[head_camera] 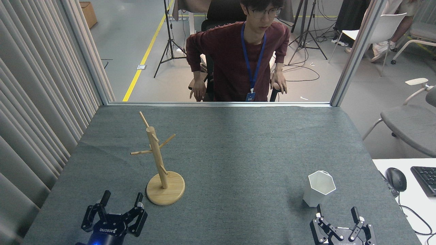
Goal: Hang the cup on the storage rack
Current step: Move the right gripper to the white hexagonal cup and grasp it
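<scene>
The white faceted cup [318,189] stands upright on the grey table mat at the right front, its hexagonal rim facing up. The storage rack [160,163], a light wooden post with thin angled pegs on a round disc base, stands at the left front. My right gripper [337,211] is open just in front of the cup, its left finger close to the cup's base, nothing between the fingers. My left gripper [122,199] is open to the left of the rack's base, holding nothing.
A person in a dark red top sits behind the table's far edge [218,104]. Curtains hang along the left side. A side desk at the right holds a mouse [396,179] and keyboard [425,180]. A grey chair [408,122] stands to the right.
</scene>
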Motion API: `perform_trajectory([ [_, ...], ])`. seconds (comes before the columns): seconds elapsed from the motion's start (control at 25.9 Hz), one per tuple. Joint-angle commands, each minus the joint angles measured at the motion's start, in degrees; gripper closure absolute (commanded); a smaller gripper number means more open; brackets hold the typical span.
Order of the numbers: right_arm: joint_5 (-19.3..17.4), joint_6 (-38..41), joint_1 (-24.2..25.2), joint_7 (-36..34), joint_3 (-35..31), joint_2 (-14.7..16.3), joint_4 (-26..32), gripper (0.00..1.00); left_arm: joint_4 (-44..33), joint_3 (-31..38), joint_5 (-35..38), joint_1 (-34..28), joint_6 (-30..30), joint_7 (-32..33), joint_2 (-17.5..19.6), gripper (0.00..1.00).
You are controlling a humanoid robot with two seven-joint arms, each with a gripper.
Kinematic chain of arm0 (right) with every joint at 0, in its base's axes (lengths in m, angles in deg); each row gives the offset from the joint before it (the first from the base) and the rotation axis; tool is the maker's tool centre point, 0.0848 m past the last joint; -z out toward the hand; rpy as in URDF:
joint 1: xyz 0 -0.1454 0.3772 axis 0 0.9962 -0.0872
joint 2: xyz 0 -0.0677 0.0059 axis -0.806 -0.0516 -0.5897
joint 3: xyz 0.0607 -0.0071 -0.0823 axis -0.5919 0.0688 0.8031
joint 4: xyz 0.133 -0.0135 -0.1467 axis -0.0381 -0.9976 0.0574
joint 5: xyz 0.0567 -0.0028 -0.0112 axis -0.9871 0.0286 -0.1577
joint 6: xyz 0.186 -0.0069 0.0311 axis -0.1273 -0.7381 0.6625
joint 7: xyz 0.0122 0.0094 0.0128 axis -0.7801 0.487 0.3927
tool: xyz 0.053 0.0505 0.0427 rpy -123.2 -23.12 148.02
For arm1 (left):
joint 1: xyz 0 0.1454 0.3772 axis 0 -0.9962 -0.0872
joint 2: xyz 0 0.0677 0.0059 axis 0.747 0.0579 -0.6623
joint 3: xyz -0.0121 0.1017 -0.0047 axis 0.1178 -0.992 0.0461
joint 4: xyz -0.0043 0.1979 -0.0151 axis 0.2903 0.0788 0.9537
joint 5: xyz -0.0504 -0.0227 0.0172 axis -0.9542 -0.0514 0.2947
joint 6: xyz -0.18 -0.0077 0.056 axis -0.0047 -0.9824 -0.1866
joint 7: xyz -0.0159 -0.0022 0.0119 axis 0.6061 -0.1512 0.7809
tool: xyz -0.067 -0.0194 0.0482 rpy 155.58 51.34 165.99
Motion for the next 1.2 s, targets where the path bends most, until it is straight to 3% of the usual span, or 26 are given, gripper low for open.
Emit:
perform_trajectory([
  [0.0,0.03,0.02,0.01,-0.10,0.00,0.06,0.00,0.01,0.09,0.00,0.00,-0.01,0.00,0.05,0.00,0.00],
  [0.23,-0.14,0.02,-0.69,-0.10,-0.09,0.24,-0.44,0.01,0.44,0.18,-0.52,0.61,-0.53,-0.04,-0.18,0.00],
  [0.69,0.04,0.81,-11.33,-0.01,1.49,1.65,-13.97,0.01,0.97,0.97,-0.52,0.43,-0.53,-0.04,0.00,0.00],
  [1.16,0.04,0.37,-14.75,-0.10,3.52,1.65,-19.33,0.01,1.41,1.41,-0.61,0.43,-0.44,-0.04,0.09,0.00],
])
